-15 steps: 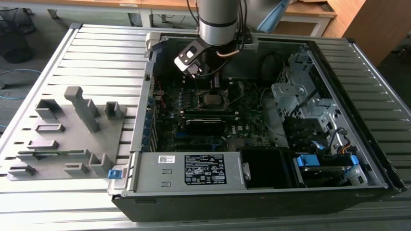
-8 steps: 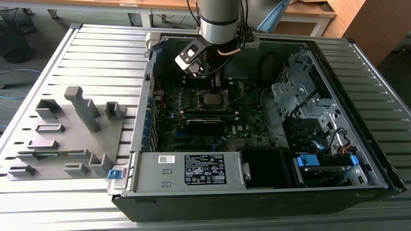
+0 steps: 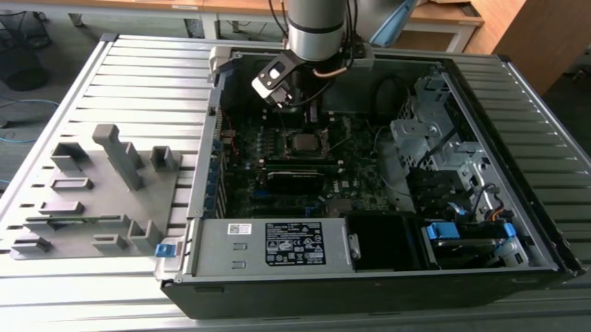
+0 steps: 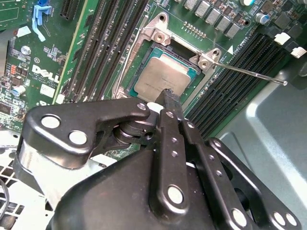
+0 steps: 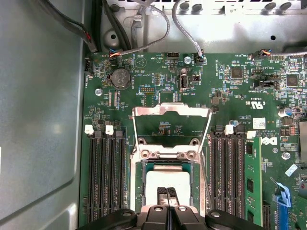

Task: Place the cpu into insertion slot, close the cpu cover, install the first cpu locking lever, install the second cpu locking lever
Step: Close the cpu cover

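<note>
You had the cpu (image 4: 165,74) lying flat in the slot (image 5: 168,166), mid-motherboard (image 5: 158,81). The cover (image 5: 171,111) was tipped open at the slot's edge away from the fingertips, and the board showed through its window. One lever (image 4: 249,73) stuck out free beside the slot.

I judged this the seating check that ends placement, with the cover not yet down. To do it well, you needed a light push, straight down on the chip's metal top and never on the slot's rim, and a chip sitting level on all four sides.

Your gripper's (image 4: 169,93) jaws were together with nothing between them. The tips were at the cpu's edge nearest the gripper. I could not tell whether they touched the metal or hung just above it.
</note>
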Robot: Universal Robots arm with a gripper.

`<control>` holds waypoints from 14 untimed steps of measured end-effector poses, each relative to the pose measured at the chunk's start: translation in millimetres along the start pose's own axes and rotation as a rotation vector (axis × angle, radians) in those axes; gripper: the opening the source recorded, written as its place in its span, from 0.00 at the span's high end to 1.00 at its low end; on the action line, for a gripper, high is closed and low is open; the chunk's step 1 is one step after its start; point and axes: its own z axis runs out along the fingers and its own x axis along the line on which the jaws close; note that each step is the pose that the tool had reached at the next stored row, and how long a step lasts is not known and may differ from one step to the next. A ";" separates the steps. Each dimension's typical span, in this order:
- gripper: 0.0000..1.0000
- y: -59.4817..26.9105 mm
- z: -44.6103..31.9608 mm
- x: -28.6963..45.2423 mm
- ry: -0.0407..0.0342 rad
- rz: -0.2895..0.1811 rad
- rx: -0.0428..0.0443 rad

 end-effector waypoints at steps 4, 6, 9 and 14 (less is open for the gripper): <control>0.89 0.0 -0.6 0.0 -0.0001 0.000 0.0000; 0.89 0.1 -0.8 0.0 -0.0001 0.000 0.0000; 0.89 0.1 -1.4 0.0 -0.0002 0.000 0.0001; 0.89 0.2 -2.3 0.1 0.0003 0.000 -0.0002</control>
